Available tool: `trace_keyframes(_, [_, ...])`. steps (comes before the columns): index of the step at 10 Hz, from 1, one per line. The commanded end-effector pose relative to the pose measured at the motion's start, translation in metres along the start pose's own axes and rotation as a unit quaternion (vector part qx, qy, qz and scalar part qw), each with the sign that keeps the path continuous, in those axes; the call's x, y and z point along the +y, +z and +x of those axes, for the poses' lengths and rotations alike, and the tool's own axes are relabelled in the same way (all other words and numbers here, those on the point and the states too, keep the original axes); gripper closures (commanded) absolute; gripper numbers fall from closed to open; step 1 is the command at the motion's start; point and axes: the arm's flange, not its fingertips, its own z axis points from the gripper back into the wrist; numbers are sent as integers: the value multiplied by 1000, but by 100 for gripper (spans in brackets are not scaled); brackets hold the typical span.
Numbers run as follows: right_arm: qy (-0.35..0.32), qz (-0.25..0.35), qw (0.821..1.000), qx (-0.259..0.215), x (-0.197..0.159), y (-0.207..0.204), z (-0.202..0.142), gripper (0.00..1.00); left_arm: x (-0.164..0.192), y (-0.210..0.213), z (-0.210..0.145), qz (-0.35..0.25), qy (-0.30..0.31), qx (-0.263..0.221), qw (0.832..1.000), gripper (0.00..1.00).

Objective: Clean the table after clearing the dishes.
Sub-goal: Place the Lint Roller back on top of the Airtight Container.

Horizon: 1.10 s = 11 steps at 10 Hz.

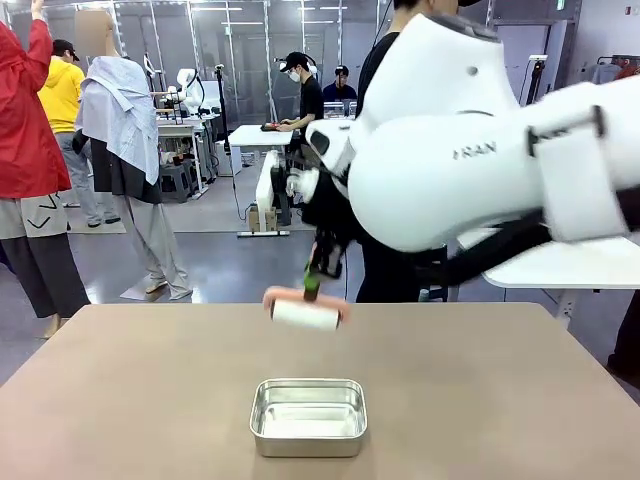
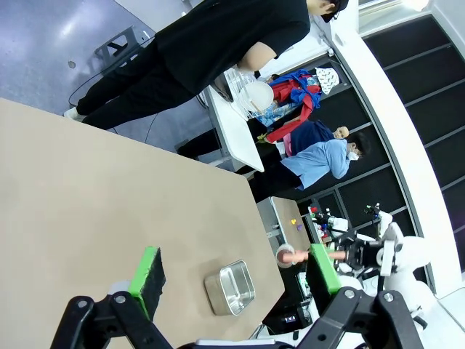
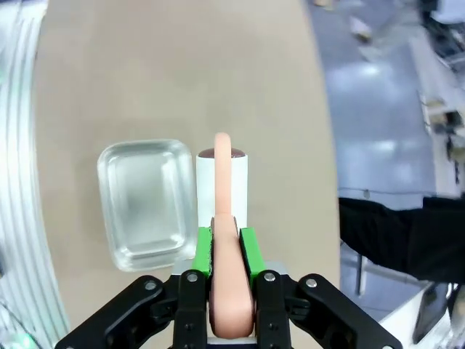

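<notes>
The right gripper (image 3: 225,247) pinches the peach handle of a lint roller (image 1: 305,314), held near the table's (image 1: 120,400) far edge, behind a steel pan (image 1: 308,416). The left gripper (image 2: 236,280) hangs spread.

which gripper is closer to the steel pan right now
Right. The right gripper, shut on the lint roller, hangs just beyond the steel pan on the person's side. The left gripper is open, high above the table, far from the pan.
</notes>
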Motion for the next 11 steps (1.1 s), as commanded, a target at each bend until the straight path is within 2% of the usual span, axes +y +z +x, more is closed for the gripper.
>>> trace_keyframes(1, [61, 48, 997, 4, 28, 20, -25, 79, -2, 1, 1, -9, 0, -5, 1000, 0])
trace_keyframes(2, [63, 59, 996, 18, 35, 17, -27, 79, -2, 1, 1, -9, 0, -5, 1000, 0])
trace_keyframes(3, [28, 25, 999, 5, 21, 2, -9, 79, -2, 1, 1, -9, 0, -5, 1000, 0])
trace_keyframes(7, [28, 25, 999, 5, 21, 2, -9, 79, -2, 1, 1, -9, 0, -5, 1000, 0])
trace_keyframes(8, [38, 33, 999, 9, 22, 3, -14, 79, -2, 1, 1, -9, 0, -5, 1000, 0])
trace_keyframes(9, [35, 82, 996, 17, 12, -21, -13, 79, -2, 1, 1, -9, 0, -5, 1000, 0])
trace_keyframes(11, [2, 116, 993, 34, 0, -60, 2, 79, -2, 1, 1, -9, 0, -5, 1000, 0])
